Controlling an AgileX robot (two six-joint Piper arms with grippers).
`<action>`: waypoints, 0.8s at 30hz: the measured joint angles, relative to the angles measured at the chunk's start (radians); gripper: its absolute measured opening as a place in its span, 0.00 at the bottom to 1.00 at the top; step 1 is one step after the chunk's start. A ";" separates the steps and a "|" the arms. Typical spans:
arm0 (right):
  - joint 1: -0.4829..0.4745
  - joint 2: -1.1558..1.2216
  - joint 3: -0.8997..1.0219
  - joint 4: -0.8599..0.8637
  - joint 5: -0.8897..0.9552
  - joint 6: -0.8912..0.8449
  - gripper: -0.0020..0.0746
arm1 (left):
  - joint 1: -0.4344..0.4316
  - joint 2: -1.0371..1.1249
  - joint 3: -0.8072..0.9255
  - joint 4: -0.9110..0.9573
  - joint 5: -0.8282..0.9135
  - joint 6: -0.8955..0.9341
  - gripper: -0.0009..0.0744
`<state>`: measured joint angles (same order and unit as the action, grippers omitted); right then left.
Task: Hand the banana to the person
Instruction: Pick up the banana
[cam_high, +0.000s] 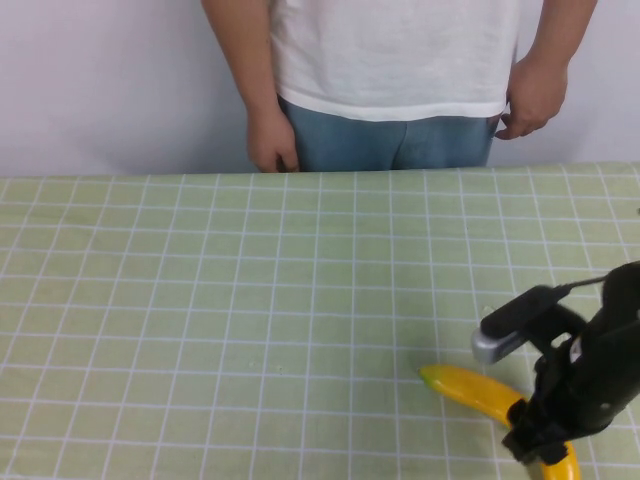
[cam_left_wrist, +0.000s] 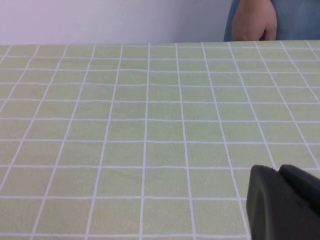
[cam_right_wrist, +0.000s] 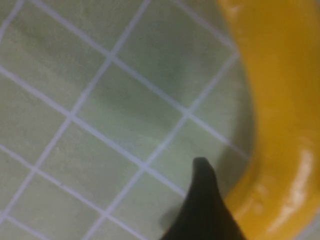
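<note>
Lying lower right on the checked tablecloth (cam_high: 200, 300), one banana (cam_high: 470, 388) sits under the right gripper (cam_high: 535, 440), grip state indeterminate. One person (cam_high: 390, 80) stands top centre. Left gripper (cam_left_wrist: 280, 205): lower-right corner of its wrist view, state indeterminate.

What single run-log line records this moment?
right gripper: down at banana, near table edge | left gripper: parked | person: waiting, hands down

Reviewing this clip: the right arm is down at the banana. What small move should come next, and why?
Probably close the right tool on the banana before lifting. It sits low over the banana's middle near the table's near right edge, and the right wrist view shows one finger beside the banana. The person waits at the far side, hands down. The left tool is parked.
</note>
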<state>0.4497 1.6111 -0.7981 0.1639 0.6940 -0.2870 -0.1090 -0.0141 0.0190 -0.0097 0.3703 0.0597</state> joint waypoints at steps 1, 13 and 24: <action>0.000 0.016 0.000 0.002 -0.010 -0.002 0.58 | 0.000 0.000 0.000 0.000 0.000 0.000 0.01; 0.000 0.102 -0.008 -0.071 0.000 0.061 0.02 | 0.000 0.000 0.000 0.000 0.000 0.000 0.01; 0.000 -0.172 -0.256 -0.360 0.049 0.158 0.02 | 0.000 0.000 0.000 0.000 0.000 0.000 0.01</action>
<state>0.4497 1.4389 -1.0536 -0.1957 0.7434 -0.1285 -0.1090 -0.0141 0.0190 -0.0097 0.3703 0.0597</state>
